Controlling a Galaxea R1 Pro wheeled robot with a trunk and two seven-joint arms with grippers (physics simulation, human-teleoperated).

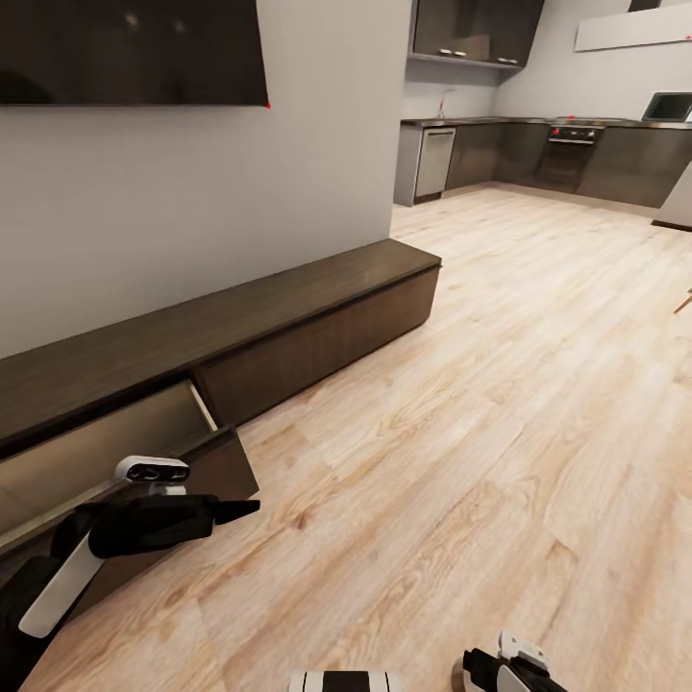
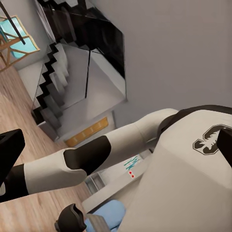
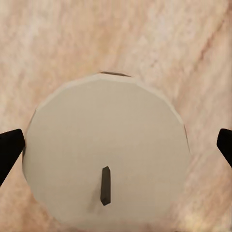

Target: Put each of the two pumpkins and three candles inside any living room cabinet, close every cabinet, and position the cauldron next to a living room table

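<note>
The cabinet [image 1: 288, 322] is a long low dark brown unit along the grey wall on my left. One of its fronts [image 1: 144, 428] is pulled out, showing a pale beige inside with nothing visible in it. My left gripper [image 1: 240, 507] hovers over that front's corner, its fingertips wide apart in the left wrist view [image 2: 121, 154] and holding nothing. A round grey-beige candle [image 3: 106, 154] with a dark wick, seen from straight above over the wood floor, sits between my right gripper's [image 3: 121, 150] spread fingertips, with a gap on one side. The right gripper [image 1: 505, 668] is low by my base.
A dark TV [image 1: 125, 48] hangs on the wall above the cabinet. A kitchen [image 1: 567, 144] with dark units lies far ahead on the right. Open wood floor [image 1: 500, 384] stretches between. The left wrist view looks back at my white trunk [image 2: 193, 183] and a staircase [image 2: 58, 82].
</note>
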